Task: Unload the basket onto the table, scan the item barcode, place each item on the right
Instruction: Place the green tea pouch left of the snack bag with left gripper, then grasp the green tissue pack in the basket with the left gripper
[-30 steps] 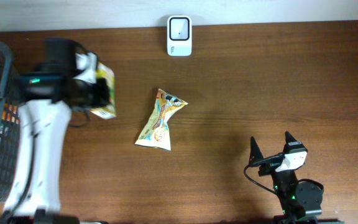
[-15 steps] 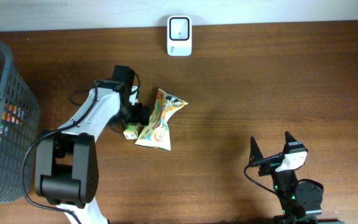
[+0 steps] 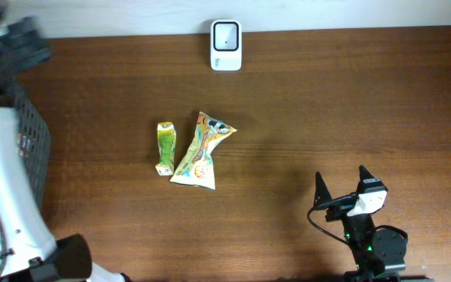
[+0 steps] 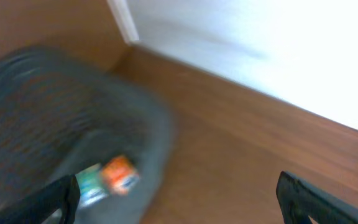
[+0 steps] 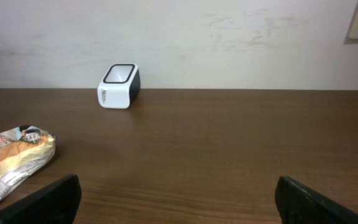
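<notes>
my left pincer (image 4: 180, 204) stands wide open. in its own wrist view the two dark fingertips sit at the opposite lower corners, with nothing between them and nothing touched. that view is smeared, but under the pincer i can make out the grey mesh basket (image 4: 61, 106) with something orange and green (image 4: 112, 177) lying inside, and a pale wall beyond. from overhead that arm is only a blur in the top left corner, above the basket, and i cannot read its jaws there.

my right pincer (image 5: 179, 199) is also spread to the full and empty. it sits low over the counter (image 5: 229, 143) at the near right, well apart from everything else.

the packet (image 3: 165, 146), small, green and yellow, lies flat on the counter left of centre, clear of both pincers. just beside it on the right lies the bag (image 3: 200, 150), larger, in orange and yellow. i cannot tell whether their lower ends touch. the scanner (image 3: 226, 45), white with a dark window, stands at the far edge, well apart from both.

only the overhead view shows the packet. the right wrist view gives the scanner's side and slanted top, with one end of the bag at its left edge. only the left wrist view looks down into the basket.
</notes>
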Motion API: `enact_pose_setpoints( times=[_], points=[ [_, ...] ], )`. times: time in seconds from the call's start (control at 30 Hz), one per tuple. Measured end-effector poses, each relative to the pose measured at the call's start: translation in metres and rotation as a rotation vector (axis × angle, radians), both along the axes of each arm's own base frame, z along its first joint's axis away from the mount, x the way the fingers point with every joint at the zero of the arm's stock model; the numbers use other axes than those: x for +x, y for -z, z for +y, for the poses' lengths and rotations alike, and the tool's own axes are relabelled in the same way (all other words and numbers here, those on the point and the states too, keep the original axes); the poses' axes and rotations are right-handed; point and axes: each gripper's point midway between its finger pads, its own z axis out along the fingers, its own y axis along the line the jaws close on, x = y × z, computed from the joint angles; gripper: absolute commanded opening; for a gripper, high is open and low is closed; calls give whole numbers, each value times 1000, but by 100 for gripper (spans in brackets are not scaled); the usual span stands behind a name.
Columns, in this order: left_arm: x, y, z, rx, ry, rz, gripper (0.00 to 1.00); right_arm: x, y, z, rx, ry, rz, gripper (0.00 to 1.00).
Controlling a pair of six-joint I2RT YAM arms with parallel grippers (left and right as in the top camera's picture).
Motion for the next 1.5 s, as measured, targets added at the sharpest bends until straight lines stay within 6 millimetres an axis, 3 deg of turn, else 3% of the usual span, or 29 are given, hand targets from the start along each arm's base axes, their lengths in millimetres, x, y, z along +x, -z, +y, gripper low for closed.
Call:
enact_pose_setpoints(
  times=[0.1, 0.2, 0.3, 0.37, 0.43, 0.6, 0.73, 0.77, 0.97, 1.1, 1.13, 1.17, 1.2, 1.5],
  points=[
    [-33, 19, 65, -34, -187, 46, 99, 0, 0, 0, 0, 0, 0, 99],
    [-58, 45, 115, -90, -310, 85, 99, 0, 0, 0, 0, 0, 0, 99],
    [-64, 88, 144, -168, -362, 154, 91, 0, 0, 0, 0, 0, 0, 99],
    [-60, 129, 158, -230, -380, 223, 84, 0, 0, 0, 1, 0, 0, 99],
    [-55, 167, 168, -279, -387, 293, 84, 0, 0, 0, 0, 0, 0, 99],
    [-54, 256, 184, -400, -409, 432, 84, 0, 0, 0, 0, 0, 0, 99],
    [-56, 275, 191, -446, -394, 436, 84, 0, 0, 0, 0, 0, 0, 99],
    [-56, 283, 191, -458, -386, 450, 80, 0, 0, 0, 0, 0, 0, 99],
    [-58, 339, 185, -536, -363, 547, 79, 0, 0, 0, 0, 0, 0, 99],
    [-60, 357, 187, -552, -367, 569, 74, 0, 0, 0, 0, 0, 0, 99],
    [-61, 359, 187, -554, -367, 572, 67, 0, 0, 0, 0, 0, 0, 99],
    [-60, 359, 188, -551, -365, 569, 42, 0, 0, 0, 0, 0, 0, 99],
    [-60, 359, 188, -549, -360, 572, 33, 0, 0, 0, 1, 0, 0, 99],
    [-64, 353, 175, -606, -341, 599, 27, 0, 0, 0, 0, 0, 0, 99]
  ],
)
